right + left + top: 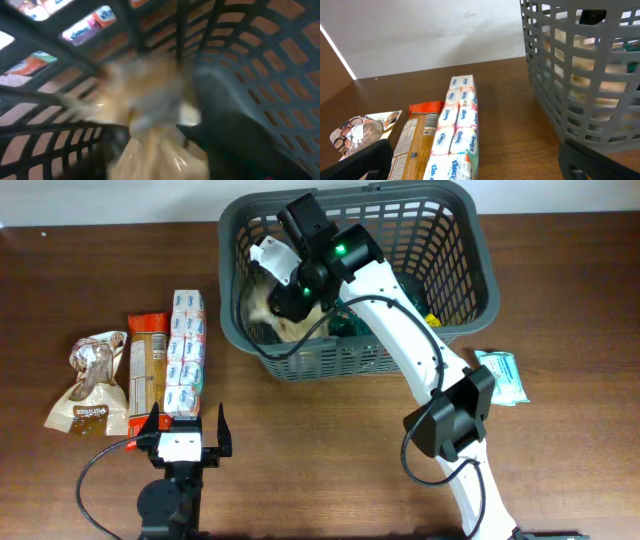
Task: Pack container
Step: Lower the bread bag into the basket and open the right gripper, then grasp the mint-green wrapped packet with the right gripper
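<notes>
The right pincer (272, 298) reaches inside the container (484, 270) at what looks like a pale packet (150, 100) — blur hides its grip — while the left pincer (186, 430) sits spread above the worktop (330, 450).

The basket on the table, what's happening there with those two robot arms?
The right gripper is down inside the dark grey basket, next to a tan packet; the view is too blurred to tell whether it grips it. The left gripper sits open outside the basket, by a row of tissue packs, an orange packet and a brown bag. A pale teal packet lies to the basket's right.
</notes>
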Action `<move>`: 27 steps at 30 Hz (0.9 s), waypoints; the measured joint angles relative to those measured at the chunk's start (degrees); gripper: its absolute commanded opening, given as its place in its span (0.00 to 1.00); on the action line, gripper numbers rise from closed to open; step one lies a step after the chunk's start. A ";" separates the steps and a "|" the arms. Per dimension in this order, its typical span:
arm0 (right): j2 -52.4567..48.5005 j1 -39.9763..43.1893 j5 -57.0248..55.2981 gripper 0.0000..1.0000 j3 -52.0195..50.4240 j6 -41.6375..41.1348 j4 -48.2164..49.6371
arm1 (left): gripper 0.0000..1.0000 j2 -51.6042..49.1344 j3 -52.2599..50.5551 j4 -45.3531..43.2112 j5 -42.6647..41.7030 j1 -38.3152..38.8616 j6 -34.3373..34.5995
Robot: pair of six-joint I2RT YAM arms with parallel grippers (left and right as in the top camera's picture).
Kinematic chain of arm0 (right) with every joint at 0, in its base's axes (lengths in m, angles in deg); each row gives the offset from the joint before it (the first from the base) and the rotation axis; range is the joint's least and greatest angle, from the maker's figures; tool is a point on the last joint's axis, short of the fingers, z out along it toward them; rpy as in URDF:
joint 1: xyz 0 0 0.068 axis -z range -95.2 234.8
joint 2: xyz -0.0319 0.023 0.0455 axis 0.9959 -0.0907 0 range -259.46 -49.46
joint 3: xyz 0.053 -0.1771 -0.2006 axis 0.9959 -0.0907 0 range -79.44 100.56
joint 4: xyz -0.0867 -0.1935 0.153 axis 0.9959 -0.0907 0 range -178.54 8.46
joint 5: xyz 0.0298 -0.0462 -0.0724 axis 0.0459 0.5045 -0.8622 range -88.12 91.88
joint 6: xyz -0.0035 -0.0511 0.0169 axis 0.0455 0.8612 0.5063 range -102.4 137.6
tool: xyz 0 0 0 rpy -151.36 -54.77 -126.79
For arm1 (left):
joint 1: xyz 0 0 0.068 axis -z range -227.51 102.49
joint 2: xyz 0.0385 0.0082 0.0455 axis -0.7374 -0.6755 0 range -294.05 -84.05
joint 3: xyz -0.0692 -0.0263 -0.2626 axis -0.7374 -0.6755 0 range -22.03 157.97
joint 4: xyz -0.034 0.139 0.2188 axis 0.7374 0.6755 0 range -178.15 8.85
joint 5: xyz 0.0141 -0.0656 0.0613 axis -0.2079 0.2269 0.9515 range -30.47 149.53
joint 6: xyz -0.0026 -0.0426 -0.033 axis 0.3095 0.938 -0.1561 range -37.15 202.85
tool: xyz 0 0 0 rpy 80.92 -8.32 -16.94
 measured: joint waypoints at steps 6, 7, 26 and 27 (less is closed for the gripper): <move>1.36 0.87 -9.31 0.78 0.63 -1.64 -2.64 | 0.99 0.00 0.00 0.00 0.00 0.00 0.00; 2.47 1.33 -10.99 0.79 0.63 -1.92 -2.73 | 0.99 0.00 0.00 0.00 0.00 0.00 0.00; 32.96 58.90 -10.84 0.79 -13.53 -18.40 -1.20 | 0.99 0.00 0.00 -0.02 0.00 0.00 0.00; 31.82 60.06 -9.33 0.82 -17.84 -19.06 -0.39 | 0.99 0.00 0.00 0.00 0.00 0.00 0.00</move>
